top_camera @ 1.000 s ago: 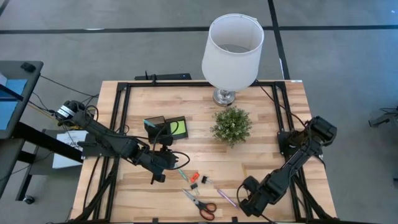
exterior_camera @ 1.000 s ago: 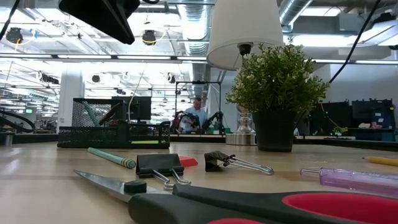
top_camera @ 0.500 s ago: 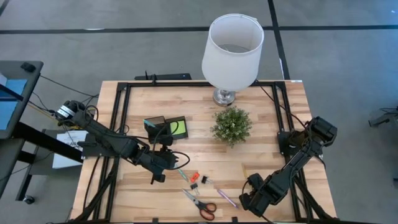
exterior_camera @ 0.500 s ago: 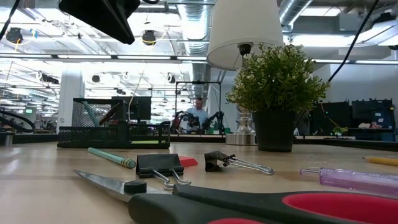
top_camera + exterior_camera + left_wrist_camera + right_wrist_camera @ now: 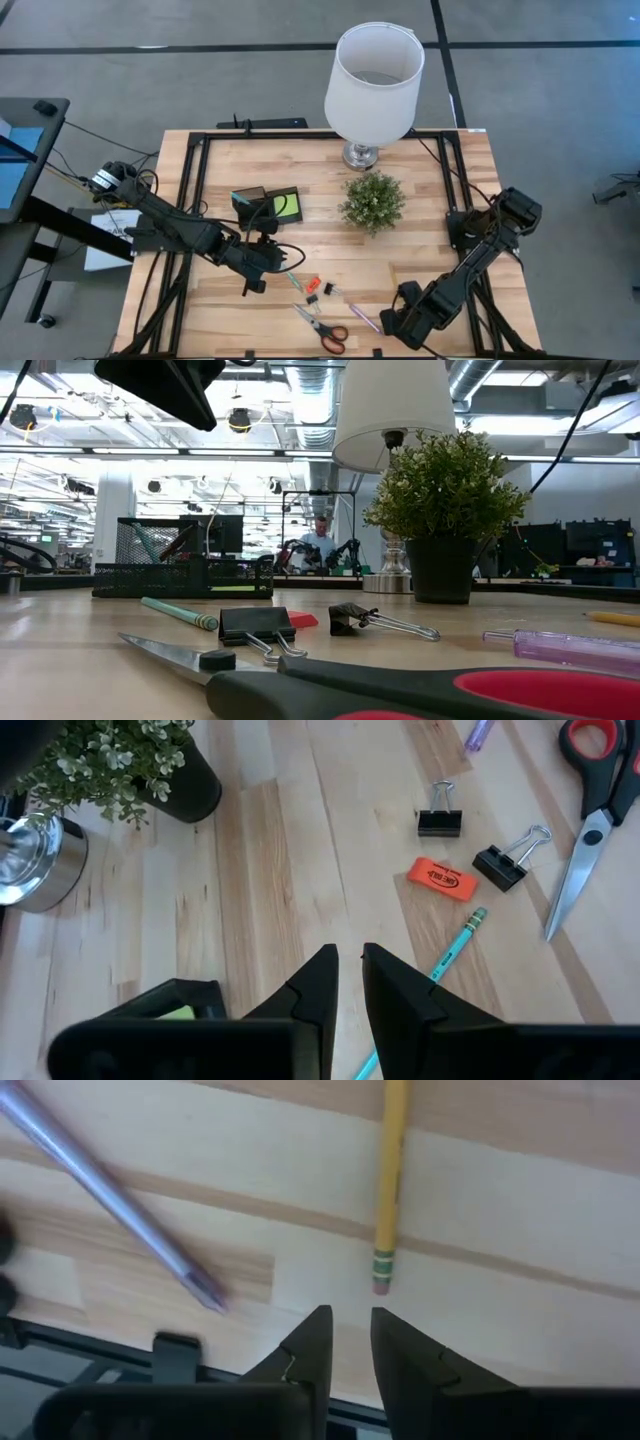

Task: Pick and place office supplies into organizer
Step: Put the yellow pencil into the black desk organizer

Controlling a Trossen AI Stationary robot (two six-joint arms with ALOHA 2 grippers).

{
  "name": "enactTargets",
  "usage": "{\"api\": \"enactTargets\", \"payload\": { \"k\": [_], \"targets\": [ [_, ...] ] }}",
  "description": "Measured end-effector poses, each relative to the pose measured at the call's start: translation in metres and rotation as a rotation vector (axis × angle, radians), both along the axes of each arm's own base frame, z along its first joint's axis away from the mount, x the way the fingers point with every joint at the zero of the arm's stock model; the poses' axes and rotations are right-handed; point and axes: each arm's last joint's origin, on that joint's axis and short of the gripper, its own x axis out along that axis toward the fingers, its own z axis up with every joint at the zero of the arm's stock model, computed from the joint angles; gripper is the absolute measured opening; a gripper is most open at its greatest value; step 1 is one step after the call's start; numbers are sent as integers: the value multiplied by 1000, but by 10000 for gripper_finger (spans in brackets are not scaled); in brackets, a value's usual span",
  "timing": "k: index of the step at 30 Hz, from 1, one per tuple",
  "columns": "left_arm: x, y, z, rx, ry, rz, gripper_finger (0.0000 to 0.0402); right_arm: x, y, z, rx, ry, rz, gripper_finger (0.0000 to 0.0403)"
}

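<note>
The black organizer (image 5: pixel 268 206) stands left of centre, with the lime-green sticky-note pad (image 5: pixel 288 207) in its low tray and a teal pen (image 5: pixel 148 542) and a brown pen (image 5: pixel 183 541) leaning in its tall compartment. On the wood lie a teal pencil (image 5: pixel 455 945), a small orange piece (image 5: pixel 440 880), two black clips (image 5: pixel 438 818) (image 5: pixel 505 860), red-handled scissors (image 5: pixel 322 327), a purple pen (image 5: pixel 110 1190) and a yellow pencil (image 5: pixel 388 1180). My left gripper (image 5: pixel 350 960) hovers shut between organizer and teal pencil. My right gripper (image 5: pixel 350 1325) is slightly open at the near edge, by the yellow pencil's eraser end.
A potted plant (image 5: pixel 373 201) stands right of the organizer, and a white-shaded lamp (image 5: pixel 373 75) stands behind it at the far edge. A black frame (image 5: pixel 190 190) runs round the table. Bare wood lies between plant and right arm. A person (image 5: pixel 320 543) shows far behind the table.
My right gripper has turned in place and opened a little. The supplies lie where they were.
</note>
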Motion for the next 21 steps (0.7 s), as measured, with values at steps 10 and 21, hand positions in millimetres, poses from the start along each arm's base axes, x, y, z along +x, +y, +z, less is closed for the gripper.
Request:
{"api": "enactTargets", "payload": {
  "k": [10, 21],
  "targets": [
    [1, 0, 1, -8, -8, 3, 45, 6, 9, -15, 6, 135, -27, 67],
    [1, 0, 1, -7, -8, 3, 45, 9, 11, -22, -60, 155, -32, 67]
  ]
}}
